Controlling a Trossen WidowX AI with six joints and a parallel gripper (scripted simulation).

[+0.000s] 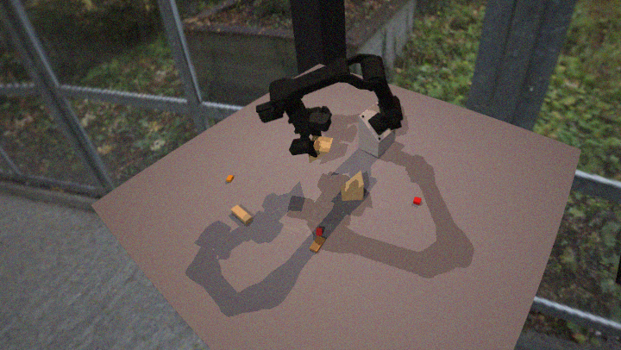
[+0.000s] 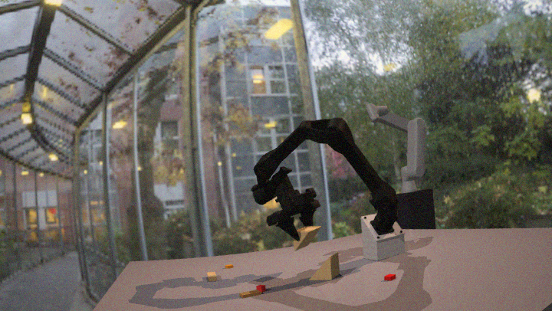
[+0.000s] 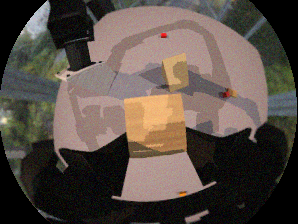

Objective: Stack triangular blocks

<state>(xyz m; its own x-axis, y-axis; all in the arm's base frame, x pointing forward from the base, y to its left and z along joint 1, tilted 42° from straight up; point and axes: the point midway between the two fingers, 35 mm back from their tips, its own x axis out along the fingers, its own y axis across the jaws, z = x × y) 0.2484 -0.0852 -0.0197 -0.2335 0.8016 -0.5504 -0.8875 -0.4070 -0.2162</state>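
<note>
One triangular block (image 1: 353, 190) (image 2: 328, 268) (image 3: 176, 73) stands on the table (image 1: 435, 313) (image 2: 483, 262); in the exterior view its upright face is on the right and its slope falls to the left. My gripper (image 1: 319, 145) (image 2: 303, 232) (image 3: 154, 129) is shut on the other triangular block (image 1: 323, 143) (image 2: 307, 235) (image 3: 156, 120). It holds this block in the air, higher than the standing one and apart from it. In the exterior view the held block has its broad face up and its slope facing down and right. The fingers partly hide it.
A red block (image 1: 417, 200) (image 2: 389, 277) (image 3: 163, 35) lies to one side. A red cube (image 1: 319, 231) (image 2: 261, 288) is by a flat brown block (image 1: 316, 245) (image 2: 249, 293). A tan block (image 1: 241, 215) (image 2: 211, 276) and a small orange block (image 1: 229, 178) (image 2: 228, 266) lie farther left.
</note>
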